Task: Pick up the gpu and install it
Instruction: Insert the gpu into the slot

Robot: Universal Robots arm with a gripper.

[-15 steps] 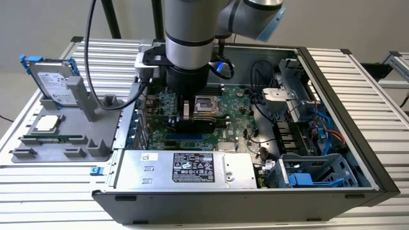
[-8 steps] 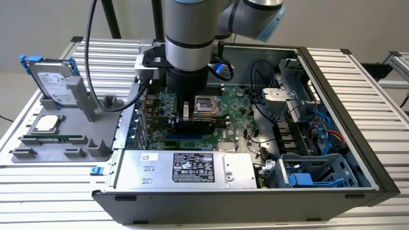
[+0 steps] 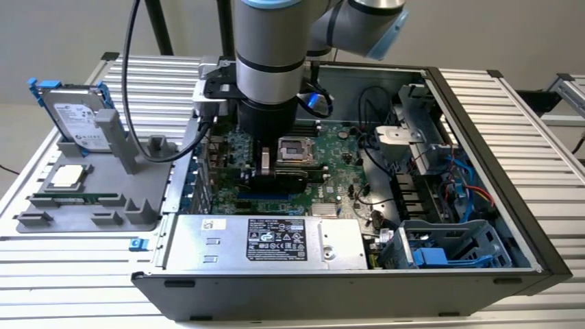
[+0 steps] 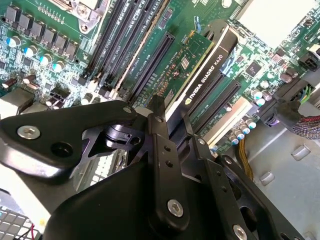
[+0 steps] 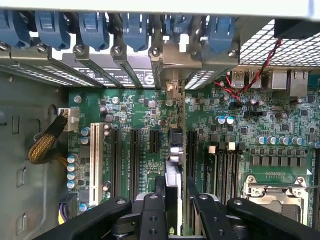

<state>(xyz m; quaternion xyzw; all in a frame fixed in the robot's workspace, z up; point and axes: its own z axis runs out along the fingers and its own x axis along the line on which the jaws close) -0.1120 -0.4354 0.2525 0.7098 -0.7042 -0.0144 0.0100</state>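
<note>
Our tool is clamped on the gpu, which stands edge-down directly below it, long axis parallel to the expansion slots.

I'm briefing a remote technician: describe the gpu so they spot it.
Look inside the open computer case, at the green motherboard. Directly under the arm, the gripper clamps the gpu: the one card standing on edge, green face, black shroud.
</note>
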